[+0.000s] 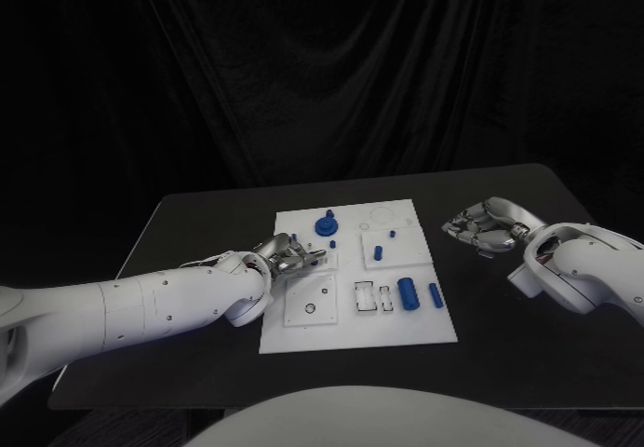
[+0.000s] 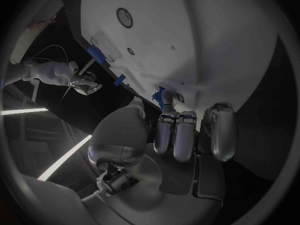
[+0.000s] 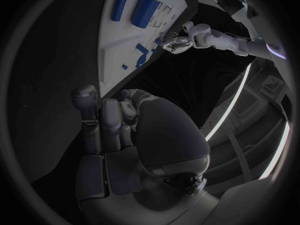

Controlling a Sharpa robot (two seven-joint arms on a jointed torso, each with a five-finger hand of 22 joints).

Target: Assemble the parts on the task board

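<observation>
Two blue cylinders (image 3: 136,8) on task board (image 1: 403,331); left hand (image 2: 181,135) fingers curled.

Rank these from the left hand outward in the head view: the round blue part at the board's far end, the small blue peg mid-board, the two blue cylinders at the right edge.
1. Round blue part, just beyond the left hand.
2. Small blue peg, mid-board.
3. Two blue cylinders, near right edge.

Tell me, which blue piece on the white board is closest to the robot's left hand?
The small blue peg at the left hand's fingertips. The round-based blue piece stands farther back, and the two blue cylinders lie toward the task board's right side.
</observation>
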